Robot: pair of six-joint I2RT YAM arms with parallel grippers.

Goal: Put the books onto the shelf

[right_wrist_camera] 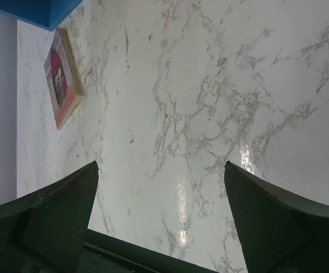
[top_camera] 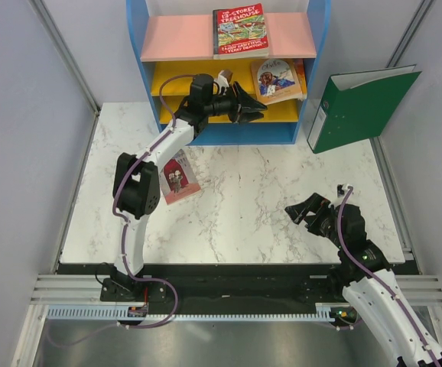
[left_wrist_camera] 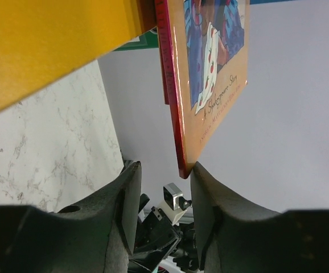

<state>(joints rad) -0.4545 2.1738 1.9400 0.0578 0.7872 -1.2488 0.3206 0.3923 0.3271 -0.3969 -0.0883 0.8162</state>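
Left tool point(top_camera: 256, 112) point(left_wrist_camera: 165, 170) is at the shelf point(top_camera: 135, 46) point(left_wrist_camera: 39, 45), level w/ its upper yellow board, fingers partway apart w/ nothing btwn them; the orange illustrated book point(top_camera: 276, 79) point(left_wrist_camera: 210, 74) lies on that board, its corner just at one fingertip, contact unclear. Storey Treehouse book point(top_camera: 240, 30) lies flat on the shelf's pink top board. Small maroon-grey book point(top_camera: 179, 177) point(right_wrist_camera: 62, 85) lies on the marble table point(top_camera: 267, 191) in front of the shelf, left side, partly under the left arm. Right tool point(top_camera: 310, 210) point(right_wrist_camera: 161, 227) hangs over the table well out from the shelf, fingers wide, holding nothing. Green ring binder point(top_camera: 359, 107) stands just right of the shelf.
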